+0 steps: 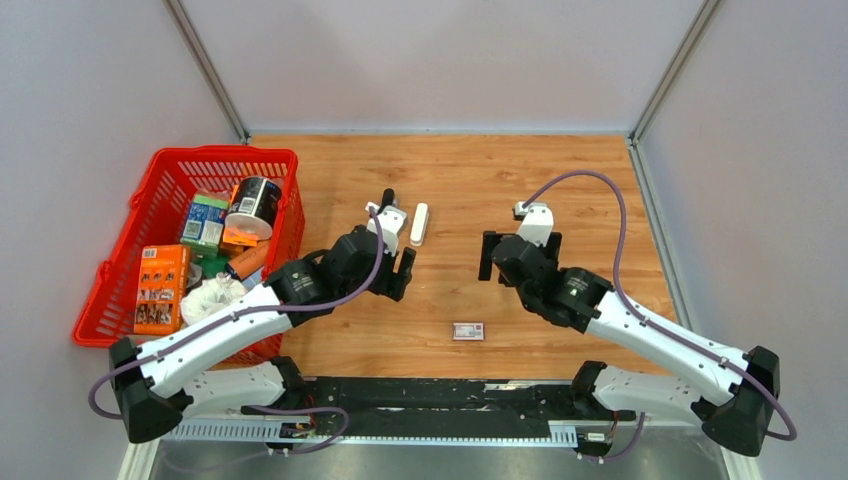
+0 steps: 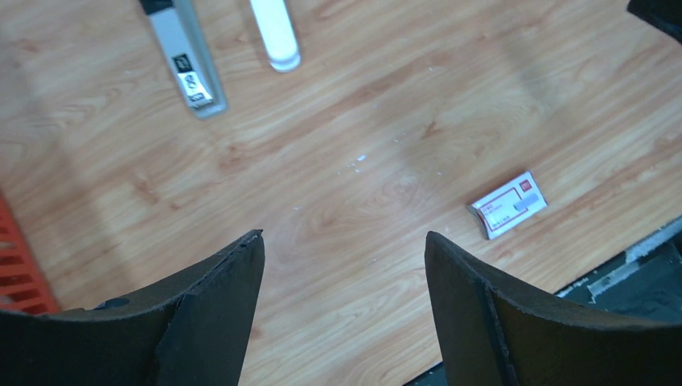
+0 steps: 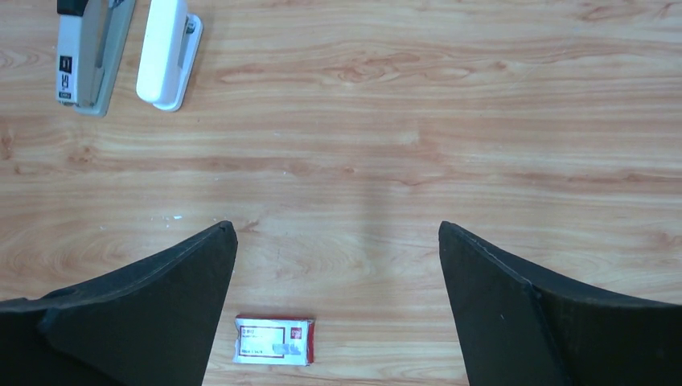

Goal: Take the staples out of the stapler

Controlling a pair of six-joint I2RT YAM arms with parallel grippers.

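Our left gripper (image 2: 344,241) and right gripper (image 3: 338,229) were open, empty. Toward the far edge the stapler (image 1: 419,223) lay, seemingly closed; we needed a square pinch.

A wooden table (image 1: 560,200) is carrying a handful of things in the overhead view. A slim white stapler (image 1: 419,223) is lying lengthwise just above the centre of the frame. A grey metal piece (image 3: 84,52), black-tipped, is lying just beside it on its left. In the right wrist view the two are sitting side by side at upper left, narrowly apart. A small red-and-white box (image 1: 468,331) is lying flat at lower centre, well apart from both. A red basket (image 1: 220,150) of goods is standing at the left edge. Pale specks (image 2: 359,159) are dotting the wood at the left wrist view's centre.
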